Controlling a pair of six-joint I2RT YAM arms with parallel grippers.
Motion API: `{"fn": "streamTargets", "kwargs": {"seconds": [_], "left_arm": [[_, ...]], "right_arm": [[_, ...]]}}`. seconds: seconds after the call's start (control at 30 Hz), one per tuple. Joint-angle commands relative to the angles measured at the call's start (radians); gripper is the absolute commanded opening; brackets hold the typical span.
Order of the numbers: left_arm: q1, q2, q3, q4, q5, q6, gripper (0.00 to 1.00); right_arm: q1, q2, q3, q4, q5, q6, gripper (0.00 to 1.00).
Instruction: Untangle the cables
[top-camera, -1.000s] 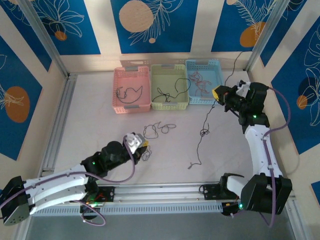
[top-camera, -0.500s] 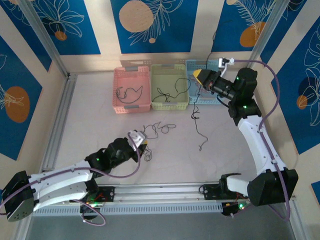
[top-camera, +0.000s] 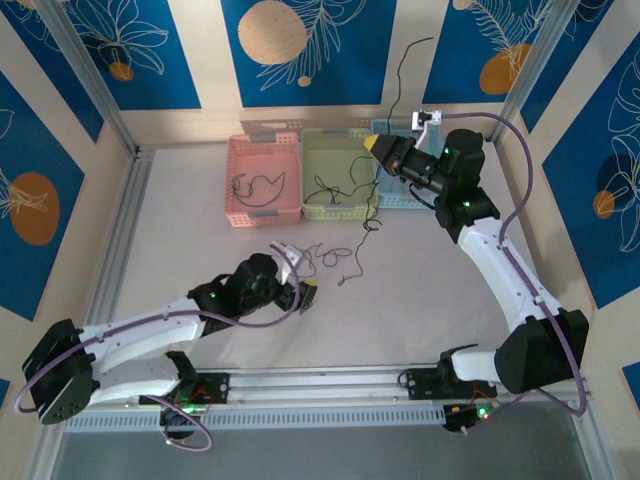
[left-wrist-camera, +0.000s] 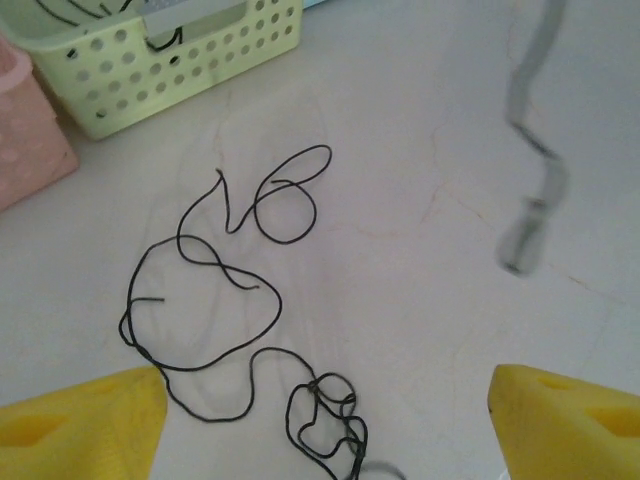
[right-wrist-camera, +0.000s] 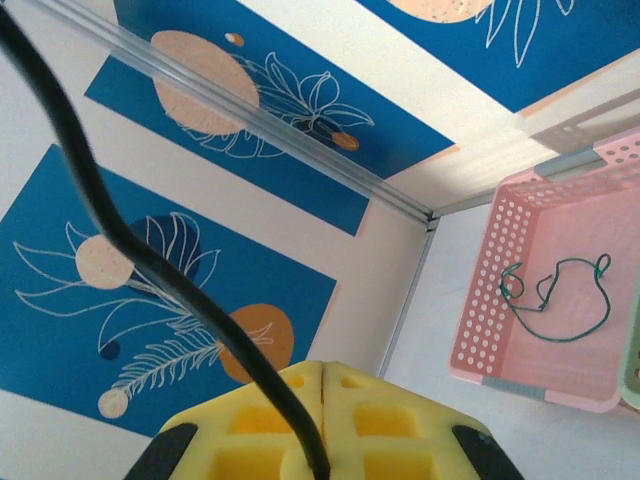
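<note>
Table (top-camera: 450, 300) viewed from its near edge, with the yellow-green basket (top-camera: 340, 208) at the far side. The right gripper (top-camera: 378, 146) is raised above the baskets, well apart from the work. It is clenched on a long black cable (top-camera: 368, 232) that rises past its fingers and hangs down, its lower end near the tangle. The left gripper (top-camera: 300, 290) is low over the table, fingers spread and grasping nothing — by far the nearer arm. The loose cable tangle (left-wrist-camera: 210, 300) lies on the table directly ahead of it, with loops running away from the gripper toward the yellow-green basket. The tight knot (left-wrist-camera: 330, 430) sits at the tangle's near end, between the two yellow fingertips (left-wrist-camera: 80, 425) — so the next grasp probably needs only a short descent.
</note>
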Motion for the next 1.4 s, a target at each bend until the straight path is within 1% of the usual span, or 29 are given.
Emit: {"fn": "streamTargets", "kwargs": {"seconds": [0.0, 0.13, 0.2, 0.37, 0.5, 0.57, 0.63, 0.73, 0.8, 0.9, 0.93, 0.97, 1.0, 1.07, 1.13, 1.2, 1.23, 1.37], "left_arm": [[0.007, -0.050, 0.050, -0.050, 0.107, -0.025, 0.87], [0.007, -0.059, 0.068, 0.032, 0.288, -0.044, 0.87], [0.007, -0.039, 0.080, 0.086, 0.327, -0.054, 0.87], [0.007, 0.061, 0.131, 0.207, 0.353, -0.036, 0.87], [0.007, 0.173, 0.167, 0.330, 0.402, -0.042, 0.87], [0.007, 0.224, 0.184, 0.366, 0.414, -0.045, 0.84], [0.007, 0.264, 0.192, 0.396, 0.401, -0.045, 0.80], [0.008, 0.293, 0.166, 0.454, 0.342, -0.037, 0.76], [0.007, 0.307, 0.150, 0.488, 0.329, -0.035, 0.68], [0.007, 0.327, 0.143, 0.535, 0.351, -0.049, 0.53], [0.007, 0.333, 0.142, 0.549, 0.355, -0.054, 0.50], [0.007, 0.339, 0.139, 0.563, 0.358, -0.055, 0.43], [0.008, 0.341, 0.136, 0.572, 0.356, -0.055, 0.35], [0.007, 0.339, 0.132, 0.573, 0.347, -0.052, 0.23], [0.008, 0.332, 0.116, 0.578, 0.342, -0.050, 0.15], [0.007, 0.326, 0.098, 0.583, 0.335, -0.049, 0.01], [0.007, 0.323, 0.092, 0.581, 0.333, -0.050, 0.00], [0.007, 0.294, 0.051, 0.572, 0.331, -0.058, 0.00]], "right_arm": [[0.034, -0.007, 0.021, 0.011, 0.066, 0.021, 0.00], [0.085, -0.022, 0.019, -0.022, 0.138, 0.033, 0.00], [0.104, -0.027, 0.013, -0.028, 0.160, 0.051, 0.00], [0.146, -0.048, -0.012, -0.022, 0.207, 0.100, 0.00], [0.168, -0.054, -0.020, -0.020, 0.217, 0.132, 0.00], [0.176, -0.057, -0.021, -0.017, 0.219, 0.142, 0.00], [0.181, -0.059, -0.021, -0.017, 0.217, 0.144, 0.00], [0.185, -0.062, -0.024, -0.017, 0.218, 0.151, 0.00], [0.188, -0.062, -0.027, -0.014, 0.212, 0.160, 0.00], [0.189, -0.067, -0.035, -0.008, 0.211, 0.167, 0.00], [0.189, -0.067, -0.036, -0.008, 0.211, 0.168, 0.00], [0.188, -0.068, -0.037, -0.007, 0.211, 0.169, 0.00], [0.188, -0.070, -0.037, -0.007, 0.210, 0.170, 0.00], [0.185, -0.073, -0.037, -0.013, 0.213, 0.166, 0.00], [0.177, -0.080, -0.040, -0.020, 0.215, 0.166, 0.00], [0.166, -0.084, -0.041, -0.020, 0.211, 0.167, 0.00], [0.161, -0.086, -0.043, -0.020, 0.208, 0.169, 0.00], [0.119, -0.108, -0.036, -0.049, 0.214, 0.130, 0.00]]}}
